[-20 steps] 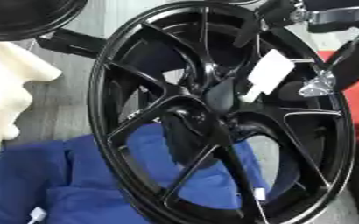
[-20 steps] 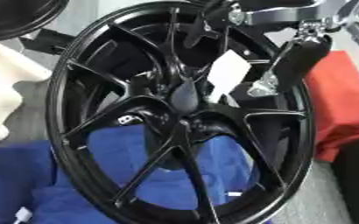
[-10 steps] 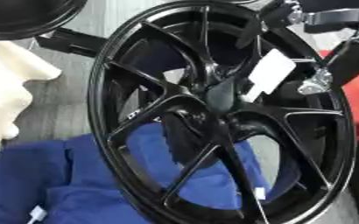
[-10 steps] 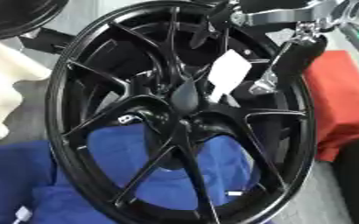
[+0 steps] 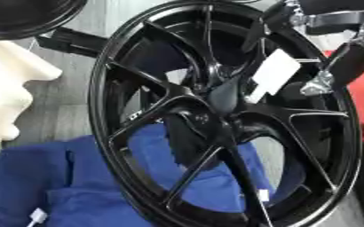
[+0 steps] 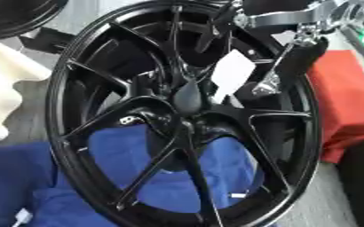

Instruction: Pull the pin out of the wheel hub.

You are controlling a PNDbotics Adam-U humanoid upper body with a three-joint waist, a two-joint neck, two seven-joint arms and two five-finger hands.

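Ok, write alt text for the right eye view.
A large black wheel with thin spokes fills the view, resting on blue cloth. The right robot hand reaches in from the upper right beside a white tag near the hub; a red cloth lies at the right.

Glossy black wheel hub (image 5: pixel 216 119); white tag (image 5: pixel 272 75); blue cloth (image 5: pixel 69 186); red cloth (image 6: pixel 344 97); cream, possibly foam, block (image 5: pixel 6 93).

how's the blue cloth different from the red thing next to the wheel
The blue cloth lies at the near side, rumpled, showing through the gaps between the spokes of the wheel. The red thing sits at the right, outside the rim, looking flatter and straighter-edged. The blue cloth spreads wide across the lower left; the red thing shows as a smaller patch. Both lie partly hidden behind the black wheel.
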